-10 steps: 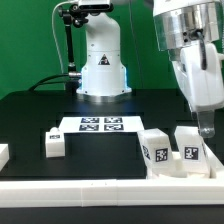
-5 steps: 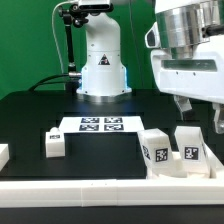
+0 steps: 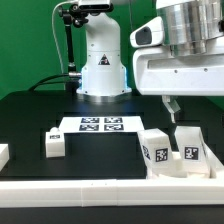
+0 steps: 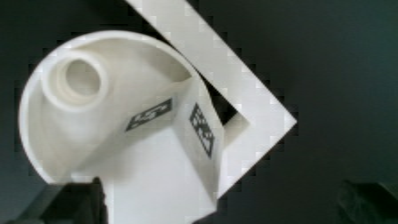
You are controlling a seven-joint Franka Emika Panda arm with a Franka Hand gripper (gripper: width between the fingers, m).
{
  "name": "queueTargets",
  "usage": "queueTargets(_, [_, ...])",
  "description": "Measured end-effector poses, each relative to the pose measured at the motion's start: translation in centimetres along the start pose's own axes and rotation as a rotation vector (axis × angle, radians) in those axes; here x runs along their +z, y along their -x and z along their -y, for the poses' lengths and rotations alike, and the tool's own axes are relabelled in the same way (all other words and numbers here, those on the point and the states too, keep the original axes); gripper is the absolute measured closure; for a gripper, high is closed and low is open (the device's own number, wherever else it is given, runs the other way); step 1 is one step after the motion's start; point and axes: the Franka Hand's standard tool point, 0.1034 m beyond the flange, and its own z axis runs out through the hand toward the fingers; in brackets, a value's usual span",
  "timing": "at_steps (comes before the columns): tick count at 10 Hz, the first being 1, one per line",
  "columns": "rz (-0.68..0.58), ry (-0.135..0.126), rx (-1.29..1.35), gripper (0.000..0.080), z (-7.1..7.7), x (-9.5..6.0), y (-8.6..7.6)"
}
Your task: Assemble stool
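Tool is seen spread wide, with nothing grasped; it is held above the stool parts at the exterior frame's lower right. Two tagged legs are stood there side by side, just beside the white rail. Round seat is shown in the wrist view, close against those legs. Another leg is set well apart at lower left, near the marker board on the black tabletop.

The exterior view shows three tagged white stool parts: one small leg at eight o'clock from the one marker board, and two tagged blocks at four o'clock. The wrist view shows one round seat, with one hole and two tags in sight.
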Motion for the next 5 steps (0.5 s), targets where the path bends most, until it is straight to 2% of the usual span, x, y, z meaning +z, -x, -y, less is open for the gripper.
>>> queueTargets(1, [-0.001, 0.001, -0.048, 0.015, -0.03, 0.0, -0.03])
queueTargets(5, [-0.036, 0.047, -0.524, 0.015, 0.06, 0.03, -0.03])
